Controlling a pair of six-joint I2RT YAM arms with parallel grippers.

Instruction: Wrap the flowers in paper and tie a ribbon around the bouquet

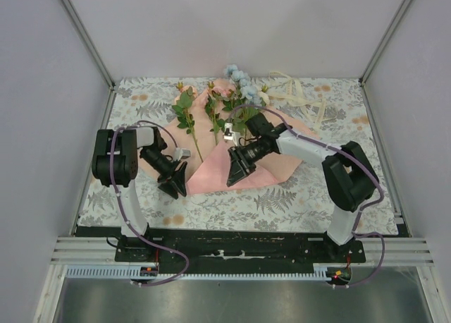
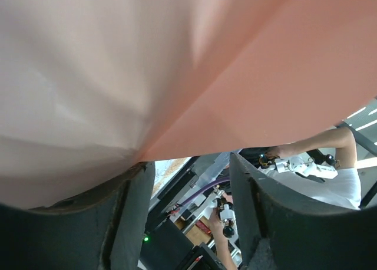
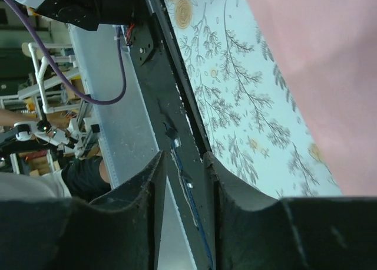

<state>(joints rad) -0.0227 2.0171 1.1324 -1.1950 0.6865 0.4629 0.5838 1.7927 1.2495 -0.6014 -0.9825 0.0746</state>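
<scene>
The salmon-pink paper lies on the table with a creased flap between my two grippers. The flowers lie on its far part: green leafy stems, with pale blue blossoms at the back. The cream ribbon is loose at the back right. My left gripper sits at the paper's left edge. In the left wrist view the paper hangs just over the parted fingertips of that gripper, and nothing is between them. My right gripper hovers over the flap. It stands narrowly open and empty, with the paper beside it.
A floral printed tablecloth covers the table. White walls close in the left, back and right sides. A black base plate and metal rail run along the near edge. Purple cables loop from both arms.
</scene>
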